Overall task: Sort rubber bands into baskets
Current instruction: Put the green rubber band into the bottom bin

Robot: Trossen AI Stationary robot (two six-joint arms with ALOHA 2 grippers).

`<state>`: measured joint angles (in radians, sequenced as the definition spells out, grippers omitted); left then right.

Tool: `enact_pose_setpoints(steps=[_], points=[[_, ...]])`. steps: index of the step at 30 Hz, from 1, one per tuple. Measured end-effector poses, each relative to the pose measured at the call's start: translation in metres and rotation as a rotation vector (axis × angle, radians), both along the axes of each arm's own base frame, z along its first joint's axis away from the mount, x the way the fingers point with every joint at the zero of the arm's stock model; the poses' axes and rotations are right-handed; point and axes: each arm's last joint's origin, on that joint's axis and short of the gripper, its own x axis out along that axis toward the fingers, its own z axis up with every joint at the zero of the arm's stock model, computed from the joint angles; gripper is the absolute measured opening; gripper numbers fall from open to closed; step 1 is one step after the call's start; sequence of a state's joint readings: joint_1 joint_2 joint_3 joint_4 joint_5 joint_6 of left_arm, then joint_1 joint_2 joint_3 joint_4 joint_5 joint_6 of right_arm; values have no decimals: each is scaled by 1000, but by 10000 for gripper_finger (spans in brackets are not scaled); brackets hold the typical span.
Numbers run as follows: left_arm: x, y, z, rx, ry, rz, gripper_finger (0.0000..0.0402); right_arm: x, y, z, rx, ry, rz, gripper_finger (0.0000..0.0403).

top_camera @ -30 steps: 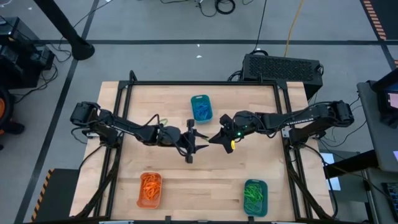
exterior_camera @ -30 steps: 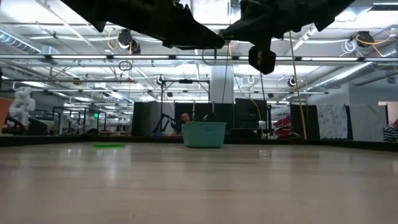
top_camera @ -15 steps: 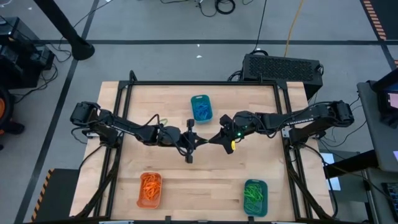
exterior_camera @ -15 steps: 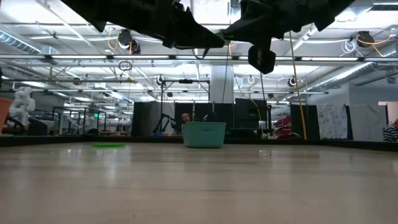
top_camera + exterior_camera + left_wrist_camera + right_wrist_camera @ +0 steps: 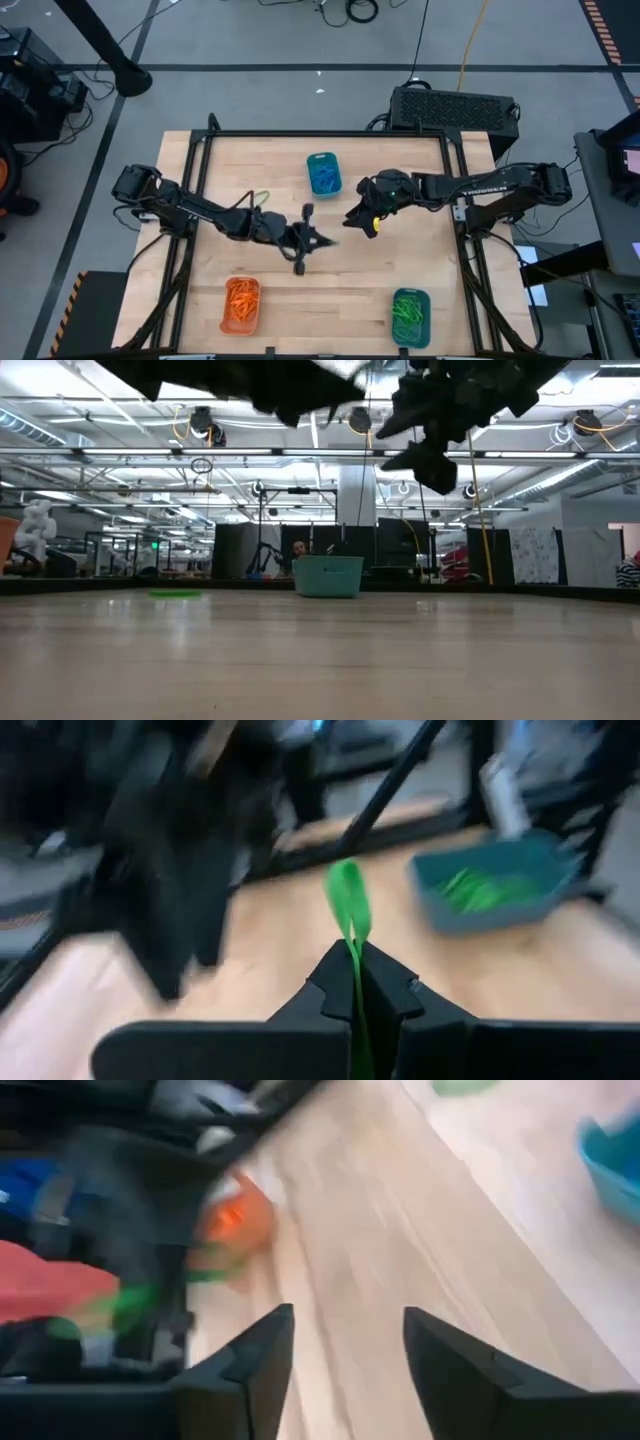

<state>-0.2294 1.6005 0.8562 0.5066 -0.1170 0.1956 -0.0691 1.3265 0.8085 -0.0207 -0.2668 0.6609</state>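
Note:
Over the table's middle my left gripper [image 5: 325, 241] [image 5: 355, 955] is shut on a green rubber band [image 5: 349, 905], well above the wood. My right gripper [image 5: 350, 217] [image 5: 345, 1335] hangs a little right of it and farther back, open, with nothing between its fingers. Three baskets stand on the table. A teal one with blue bands [image 5: 323, 173] is at the far middle, an orange one with orange bands [image 5: 241, 305] at the near left, and a teal one with green bands [image 5: 410, 317] [image 5: 495, 880] at the near right. A loose green band [image 5: 258, 198] lies flat on the wood. My left gripper pinches the green rubber band between its two fingers, close to their free ends [image 5: 352, 935]. The rest of the loop sticks out past the fingertips, squeezed narrow. The fingers point nearly level toward the table's right side, and the band is clear of the table.
A black frame [image 5: 200, 160] runs around the tabletop. A black box [image 5: 455, 108] sits behind the far right corner. Bare wood [image 5: 330, 290] lies between the two near baskets.
The two grippers met tip to tip over the table's middle and have drawn apart. My left gripper has swung toward the near edge with the green band. My right gripper has pulled back toward the far right, away from the band.

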Motion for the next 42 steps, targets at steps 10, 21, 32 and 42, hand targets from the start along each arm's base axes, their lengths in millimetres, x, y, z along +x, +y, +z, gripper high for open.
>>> enact_pose_setpoints(steps=[10,21,32,42], points=[[49,-80,-30,-77,-110,-190,1,-18,-2,-11,40,225,-35,198],[157,-121,-53,-51,-58,-264,0,-52,-2,-12,-36,463,-122,198],[220,-132,-61,-103,-79,-346,0,-67,-4,-8,-113,519,-174,198],[237,-123,-81,-103,-46,-354,13,-67,-4,-8,-112,518,-172,199]])
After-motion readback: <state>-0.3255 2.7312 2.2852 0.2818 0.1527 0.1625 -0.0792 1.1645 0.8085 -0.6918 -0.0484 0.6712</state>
